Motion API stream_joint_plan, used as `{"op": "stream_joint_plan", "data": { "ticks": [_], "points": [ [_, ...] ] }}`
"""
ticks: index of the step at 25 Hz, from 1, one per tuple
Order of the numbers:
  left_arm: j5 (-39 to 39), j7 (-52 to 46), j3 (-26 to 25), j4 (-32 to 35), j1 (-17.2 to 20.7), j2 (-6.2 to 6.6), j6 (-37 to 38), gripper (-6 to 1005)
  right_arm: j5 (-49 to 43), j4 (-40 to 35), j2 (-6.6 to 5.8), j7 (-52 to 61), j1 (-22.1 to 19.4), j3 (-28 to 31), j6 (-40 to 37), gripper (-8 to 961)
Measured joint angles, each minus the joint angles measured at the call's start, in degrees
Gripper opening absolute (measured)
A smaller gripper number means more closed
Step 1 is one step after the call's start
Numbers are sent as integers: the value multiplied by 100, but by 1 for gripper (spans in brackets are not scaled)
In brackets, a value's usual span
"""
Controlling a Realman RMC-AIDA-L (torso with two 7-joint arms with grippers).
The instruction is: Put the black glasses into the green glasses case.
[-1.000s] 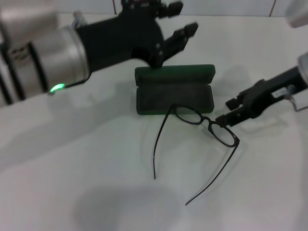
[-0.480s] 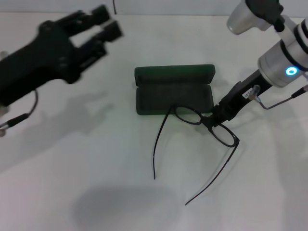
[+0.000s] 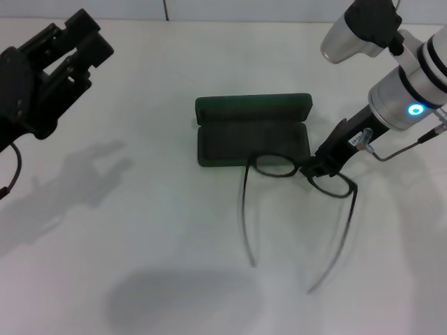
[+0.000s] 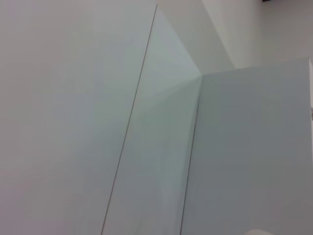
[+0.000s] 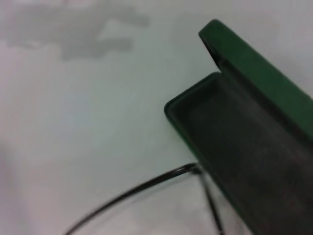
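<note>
Black glasses (image 3: pixel 300 174) are being pinched at the bridge by the right gripper's (image 3: pixel 312 167) closing jaws; next, lift level, clearing the green case (image 3: pixel 251 139) rim. Left gripper (image 3: pixel 52 59) parked, jaws part open.

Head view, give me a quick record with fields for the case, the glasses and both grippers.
case: dark green rectangular hard clamshell case, open, lid up at the far side, nothing fully inside
glasses: thin black wire-frame glasses, temples unfolded and pointing toward the robot, one lens over the case's near edge
right gripper: right gripper at the bridge of the glasses, closing on it
left gripper: left gripper raised far to the robot's left, away from the case
table: white tabletop
</note>
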Motion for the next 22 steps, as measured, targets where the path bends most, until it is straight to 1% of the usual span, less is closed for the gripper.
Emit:
{"op": "stream_joint_plan", "data": {
  "ticks": [2,4,8,9,10,12,15,17,20,22],
  "points": [
    [-2,0,-3,-10,7,4,20,349,31,-197,1,-18,-100,-35,4,165],
    [-2,-3,-6,-22,4,10,72,344,119,-445,1,-20,-242,-41,-38,122],
    [53,-1,-9,-42,-26,21,199,335,811,-1264,-28,-199,-777,16,-267,37],
    [109,-7,-1,-54,-61,28,220,332,1092,-1503,-45,-310,-961,90,-351,37],
    [166,-9,6,-60,-93,31,230,330,1224,-1602,-52,-366,-1042,135,-391,37],
    [352,12,26,-77,-191,27,268,326,1866,-1944,-60,-745,-1415,547,-628,37],
    [560,108,40,-235,-390,14,370,319,2486,-1996,-59,-1205,-1675,1030,-847,37],
    [640,228,50,-561,-628,12,525,314,2894,-1905,-62,-1533,-1769,1280,-996,37],
    [744,520,79,-1163,-1061,10,762,307,3360,-1706,-64,-1932,-1836,1494,-1208,36],
    [803,675,195,-1357,-1263,1,817,230,3488,-1594,-62,-2060,-1834,1520,-1284,36]
  ]
}}
